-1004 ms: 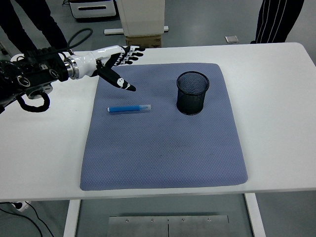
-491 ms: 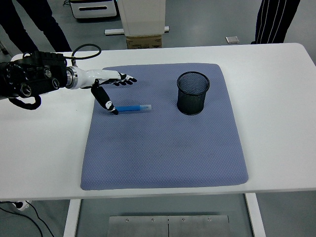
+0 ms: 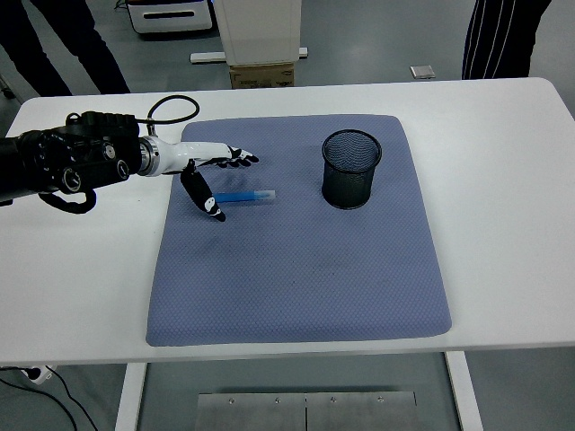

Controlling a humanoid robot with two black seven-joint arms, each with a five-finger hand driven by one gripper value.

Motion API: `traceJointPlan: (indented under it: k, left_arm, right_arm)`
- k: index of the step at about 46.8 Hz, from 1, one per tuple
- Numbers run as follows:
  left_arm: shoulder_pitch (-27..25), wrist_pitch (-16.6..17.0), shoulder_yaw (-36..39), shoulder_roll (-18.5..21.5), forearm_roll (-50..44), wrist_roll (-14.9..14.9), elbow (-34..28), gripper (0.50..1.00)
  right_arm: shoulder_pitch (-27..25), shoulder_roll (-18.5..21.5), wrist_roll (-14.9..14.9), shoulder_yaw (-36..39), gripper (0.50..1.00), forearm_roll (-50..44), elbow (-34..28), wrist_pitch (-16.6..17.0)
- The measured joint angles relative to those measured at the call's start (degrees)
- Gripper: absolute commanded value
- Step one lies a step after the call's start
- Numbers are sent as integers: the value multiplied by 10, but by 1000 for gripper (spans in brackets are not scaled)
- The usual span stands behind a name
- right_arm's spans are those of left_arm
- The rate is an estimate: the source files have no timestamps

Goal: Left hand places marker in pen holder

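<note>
A blue marker (image 3: pixel 245 195) with a pale cap lies flat on the blue-grey mat (image 3: pixel 296 269), left of the black mesh pen holder (image 3: pixel 350 168). My left hand (image 3: pixel 216 177) reaches in from the left and hovers over the marker's left end. Its fingers are spread: the thumb (image 3: pixel 204 197) points down just in front of the marker and the other fingers (image 3: pixel 235 159) stretch out behind it. Nothing is held. The pen holder stands upright on the mat's far right part and looks empty.
The mat covers the middle of the white table (image 3: pixel 503 180). People's legs (image 3: pixel 492 36) stand beyond the far edge, at top left and top right. A white cabinet and a cardboard box (image 3: pixel 260 74) sit behind the table.
My left hand has come down and forward from above the mat's far left corner to the marker. Over the last half second it slid slightly right. The marker has not moved.
</note>
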Motion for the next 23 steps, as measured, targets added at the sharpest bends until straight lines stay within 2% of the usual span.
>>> traceJointPlan:
  k: [10, 23]
  left_arm:
    - [1, 13, 0, -9, 12, -1, 0, 1000]
    - [0, 11, 1, -10, 44, -1, -1, 1000]
  right_arm:
    - [0, 0, 0, 0, 1000, 0, 0, 0]
    - [0, 0, 0, 0, 1000, 0, 0, 0]
